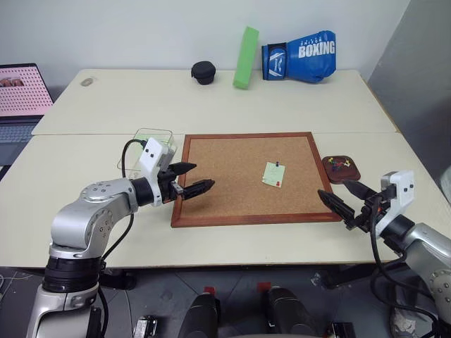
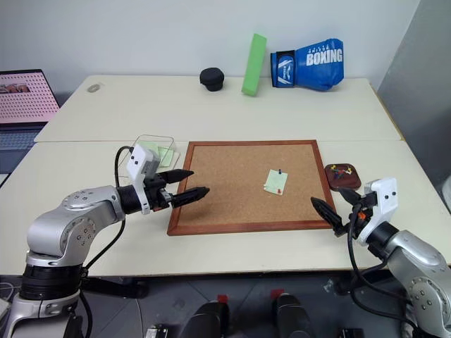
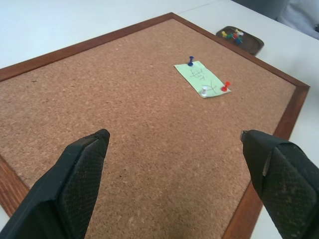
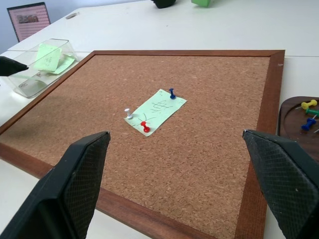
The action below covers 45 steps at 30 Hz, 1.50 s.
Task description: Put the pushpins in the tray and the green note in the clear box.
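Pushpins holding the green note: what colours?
Blue, white and red, clearest in the right wrist view.

A pale-green square paper note (image 1: 273, 174) lies pinned on the wood-framed corkboard (image 1: 232, 176), right of its middle. The left gripper (image 1: 192, 177) hovers open-fingered over the board's left edge; the right gripper (image 1: 341, 196) (fingers likewise apart) hangs beside the small reddish-brown wooden tray (image 1: 341, 169) on the pale counter (image 1: 84, 183).

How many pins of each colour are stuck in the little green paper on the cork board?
Blue plastic-headed pushpin: 1
White plastic-headed pushpin: 1
Red plastic-headed pushpin: 1
Total in the pale-green square paper note: 3
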### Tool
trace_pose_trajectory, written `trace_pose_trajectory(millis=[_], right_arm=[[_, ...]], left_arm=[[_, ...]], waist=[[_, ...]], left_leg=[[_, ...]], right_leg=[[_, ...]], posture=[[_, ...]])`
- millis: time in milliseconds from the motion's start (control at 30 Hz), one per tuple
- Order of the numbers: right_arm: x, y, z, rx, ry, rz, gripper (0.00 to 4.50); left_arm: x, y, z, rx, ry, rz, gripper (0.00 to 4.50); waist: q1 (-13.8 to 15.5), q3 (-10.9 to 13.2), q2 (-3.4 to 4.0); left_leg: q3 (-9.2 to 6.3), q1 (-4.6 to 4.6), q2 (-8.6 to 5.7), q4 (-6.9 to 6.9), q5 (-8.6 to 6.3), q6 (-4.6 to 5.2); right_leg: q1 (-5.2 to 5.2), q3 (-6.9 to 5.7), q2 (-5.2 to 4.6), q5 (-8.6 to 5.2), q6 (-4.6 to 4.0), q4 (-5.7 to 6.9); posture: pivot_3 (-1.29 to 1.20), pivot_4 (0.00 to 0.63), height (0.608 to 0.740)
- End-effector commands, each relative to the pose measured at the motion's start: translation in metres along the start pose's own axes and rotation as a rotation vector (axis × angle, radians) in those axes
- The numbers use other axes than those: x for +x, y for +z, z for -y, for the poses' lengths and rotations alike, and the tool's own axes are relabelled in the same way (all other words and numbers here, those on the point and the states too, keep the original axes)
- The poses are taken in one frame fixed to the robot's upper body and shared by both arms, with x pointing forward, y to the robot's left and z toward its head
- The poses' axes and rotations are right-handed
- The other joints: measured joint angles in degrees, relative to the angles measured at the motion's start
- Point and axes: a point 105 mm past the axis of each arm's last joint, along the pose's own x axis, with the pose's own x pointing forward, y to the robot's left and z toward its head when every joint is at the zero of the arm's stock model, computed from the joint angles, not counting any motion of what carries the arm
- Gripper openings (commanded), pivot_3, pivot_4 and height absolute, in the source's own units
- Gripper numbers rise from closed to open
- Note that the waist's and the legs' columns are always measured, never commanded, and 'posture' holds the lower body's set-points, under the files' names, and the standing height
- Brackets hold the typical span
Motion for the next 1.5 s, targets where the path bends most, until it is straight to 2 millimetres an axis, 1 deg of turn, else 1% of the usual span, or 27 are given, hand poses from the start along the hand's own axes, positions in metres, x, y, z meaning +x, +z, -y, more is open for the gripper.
trace_pose_trajectory(millis=[33,300,667,867,1100,1200,1300,1433,1500], right_arm=[[-0.002,0.013,-0.009,-0.021,0.044,0.038,4.50],[-0.002,0.012,-0.013,-0.020,0.054,0.032,4.50],[0.002,0.009,-0.009,-0.046,0.027,0.024,4.50],[0.008,0.011,-0.009,-0.064,0.019,0.038,4.50],[0.029,0.013,-0.008,-0.096,0.027,0.059,4.50],[0.043,0.010,-0.004,-0.132,0.008,0.052,4.50],[0.054,0.008,-0.001,-0.161,-0.003,0.050,4.50],[0.079,0.013,-0.002,-0.171,0.012,0.081,4.50],[0.089,0.016,-0.002,-0.177,0.012,0.093,4.50]], left_arm=[[-0.004,0.008,0.007,0.008,-0.058,0.008,4.47],[-0.005,0.010,0.004,-0.008,-0.044,0.020,4.47],[0.000,0.007,0.000,0.019,-0.011,0.023,4.47],[0.003,0.009,0.002,0.021,-0.022,0.035,4.47],[0.010,0.009,0.002,0.057,-0.028,0.035,4.47],[0.018,0.006,0.002,0.109,-0.015,0.039,4.47],[0.028,0.002,0.001,0.114,-0.004,0.045,4.47],[0.051,-0.016,0.010,0.129,-0.050,0.034,4.47],[0.062,-0.021,0.011,0.126,-0.055,0.040,4.47]], waist=[[0.0,0.0,0.00],[0.0,0.0,0.00],[0.0,0.0,0.00],[0.0,0.0,0.00],[0.0,0.0,0.00],[0.0,0.0,-0.01],[0.1,0.0,-0.01],[0.0,0.0,-0.01],[0.0,0.0,0.00]], left_leg=[[0.00,0.00,0.00,0.00,0.00,0.00],[0.00,-0.01,0.00,0.00,0.00,0.00],[0.00,-0.01,0.00,0.00,0.00,0.00],[0.00,-0.01,0.00,0.00,0.00,0.00],[0.02,0.01,-0.01,0.00,0.00,0.00],[0.01,0.01,0.00,0.00,0.00,0.00],[0.02,0.02,-0.01,0.00,0.00,0.00],[0.03,-0.01,-0.02,0.00,0.00,0.00],[0.03,-0.02,-0.02,0.00,0.00,0.00]], right_leg=[[0.00,-0.01,0.00,0.00,0.00,0.00],[0.00,0.00,0.00,0.00,-0.01,0.00],[0.00,0.00,0.00,0.00,0.00,0.00],[0.00,0.00,0.00,0.01,0.01,0.00],[0.00,0.02,0.00,0.01,0.02,0.01],[0.00,0.01,0.00,0.02,0.03,0.00],[0.01,0.02,0.00,0.03,0.03,0.00],[-0.03,0.03,0.00,0.05,0.07,0.02],[-0.04,0.02,0.00,0.06,0.07,0.04]], posture=[[0.00,0.150,0.740],[0.00,0.150,0.740],[0.00,0.150,0.740],[0.00,0.150,0.740],[0.00,0.150,0.740],[0.00,0.150,0.740],[0.00,0.150,0.740],[0.00,0.150,0.740],[0.00,0.150,0.740]])
